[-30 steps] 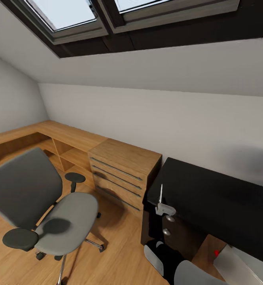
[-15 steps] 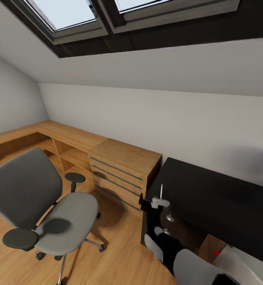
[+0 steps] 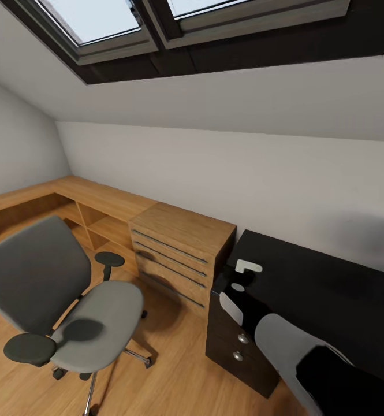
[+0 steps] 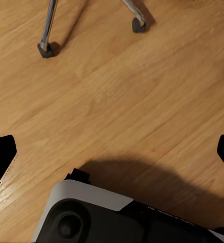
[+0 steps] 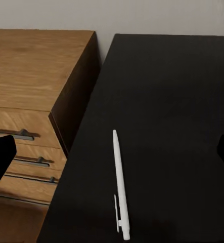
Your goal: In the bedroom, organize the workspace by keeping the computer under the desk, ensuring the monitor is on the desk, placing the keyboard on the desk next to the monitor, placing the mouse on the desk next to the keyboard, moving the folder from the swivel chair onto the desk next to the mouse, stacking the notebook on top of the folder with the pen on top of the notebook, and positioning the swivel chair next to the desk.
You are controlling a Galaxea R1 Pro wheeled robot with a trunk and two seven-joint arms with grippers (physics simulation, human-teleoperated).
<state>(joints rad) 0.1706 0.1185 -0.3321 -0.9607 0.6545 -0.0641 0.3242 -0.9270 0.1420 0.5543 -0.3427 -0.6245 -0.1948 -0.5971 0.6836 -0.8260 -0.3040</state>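
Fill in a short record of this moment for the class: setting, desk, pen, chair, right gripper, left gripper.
setting: attic room with skylights and a wood floor
desk: glossy black top beside a wooden drawer cabinet
pen: white, lying flat on the desk near its edge
swivel chair: on the floor, apart from the desk, seat bare
right gripper: open, above the pen, holding nothing
left gripper: open, over bare floor near the chair's casters

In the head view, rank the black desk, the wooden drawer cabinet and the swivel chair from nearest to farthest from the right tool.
1. Desk: directly beneath the right tool.
2. Wooden drawer cabinet: beside the desk's end.
3. Swivel chair: far left, on the floor.
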